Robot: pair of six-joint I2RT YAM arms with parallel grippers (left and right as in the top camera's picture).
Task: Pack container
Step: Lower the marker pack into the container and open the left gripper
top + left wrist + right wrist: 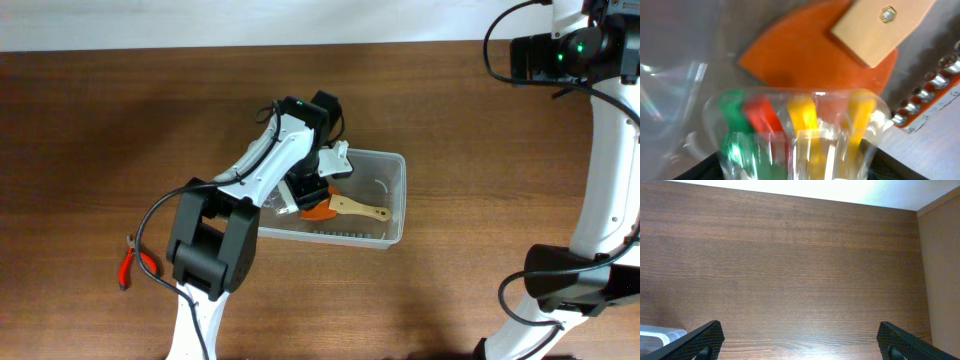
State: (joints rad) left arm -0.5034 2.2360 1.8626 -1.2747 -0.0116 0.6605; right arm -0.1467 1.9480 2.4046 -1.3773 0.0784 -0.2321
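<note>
Two white-and-black arms trailing black cables.
Left arm point(262, 165) and right arm point(610, 150) pair white shells with black joint housings and looping black cables point(487, 45); a green light point(577, 45) glows at upper right. The right pincer point(800, 347) has black cross-hatched fingers point(702, 339).

Container point(396, 190) mid-frame on desk point(100, 130). Inside it: scraper point(350, 207) at centre, socket strip point(335, 229) along lower wall, below scraper. Pliers point(133, 268) on desk, lower left, well apart from container.
</note>
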